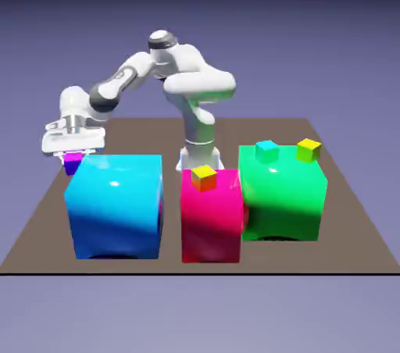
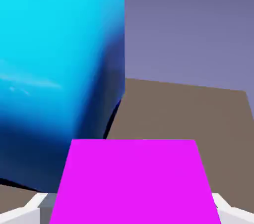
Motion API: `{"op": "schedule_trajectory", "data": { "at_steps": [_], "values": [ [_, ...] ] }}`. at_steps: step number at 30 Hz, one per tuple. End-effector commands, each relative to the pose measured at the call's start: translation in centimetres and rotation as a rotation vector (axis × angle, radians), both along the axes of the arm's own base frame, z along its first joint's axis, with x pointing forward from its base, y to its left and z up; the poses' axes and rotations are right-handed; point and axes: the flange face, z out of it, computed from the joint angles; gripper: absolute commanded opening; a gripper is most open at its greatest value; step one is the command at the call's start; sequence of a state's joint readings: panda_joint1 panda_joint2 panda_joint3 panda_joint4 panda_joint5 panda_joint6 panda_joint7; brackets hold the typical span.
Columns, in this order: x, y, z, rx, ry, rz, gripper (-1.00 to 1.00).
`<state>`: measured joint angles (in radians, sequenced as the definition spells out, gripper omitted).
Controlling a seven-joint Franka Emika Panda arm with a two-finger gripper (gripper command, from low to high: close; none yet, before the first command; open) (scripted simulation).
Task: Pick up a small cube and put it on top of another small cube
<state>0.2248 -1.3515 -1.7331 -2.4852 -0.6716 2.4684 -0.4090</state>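
Note:
The small purple cube [image 1: 73,162] with a magenta face hangs just past the far left corner of the big cyan block [image 1: 116,205], held in my gripper [image 1: 73,158], which is shut on it. In the hand view its magenta face [image 2: 135,181] fills the bottom, between the grey fingertips [image 2: 44,203]. The other small cube [image 1: 308,149], yellow on top with lime-green sides, rests on the far right corner of the big green block [image 1: 283,191], well off to the exterior view's right of the gripper.
A big magenta block [image 1: 211,215] carries a tiny yellow-topped cube with an orange side [image 1: 204,178]. A tiny cyan cube [image 1: 267,151] sits on the green block. In the hand view the cyan block's face [image 2: 59,69] looms close at left above brown table [image 2: 178,114].

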Motion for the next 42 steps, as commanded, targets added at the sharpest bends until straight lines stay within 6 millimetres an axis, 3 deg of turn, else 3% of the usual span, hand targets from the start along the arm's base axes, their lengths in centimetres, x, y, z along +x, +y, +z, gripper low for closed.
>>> {"op": "schedule_trajectory", "data": {
  "at_steps": [1,5,8,13,16,18,21,25,29,33,34,36,42],
  "values": [
    [2.0,0.6,1.6,-0.006,-0.012,0.033,-1.00],
    [9.8,4.4,7.7,-0.017,-0.057,0.178,-1.00],
    [15.4,9.3,11.6,-0.017,-0.088,0.303,-1.00],
    [22.8,20.1,16.8,-0.002,-0.121,0.525,-1.00],
    [25.5,27.8,19.2,0.012,-0.129,0.661,-1.00],
    [26.4,32.7,19.5,0.022,-0.129,0.750,-1.00],
    [26.7,39.9,19.4,0.037,-0.123,0.880,-1.00],
    [25.2,49.1,18.7,0.052,-0.103,1.048,-1.00],
    [21.7,57.3,17.5,0.058,-0.071,1.210,-1.00],
    [16.8,64.1,15.7,0.051,-0.027,1.365,-1.00],
    [16.3,64.2,14.7,0.049,-0.026,1.380,-1.00],
    [16.3,64.2,14.5,0.049,-0.027,1.382,-1.00],
    [16.4,66.9,11.6,0.060,-0.031,1.384,-1.00]
  ]
}}
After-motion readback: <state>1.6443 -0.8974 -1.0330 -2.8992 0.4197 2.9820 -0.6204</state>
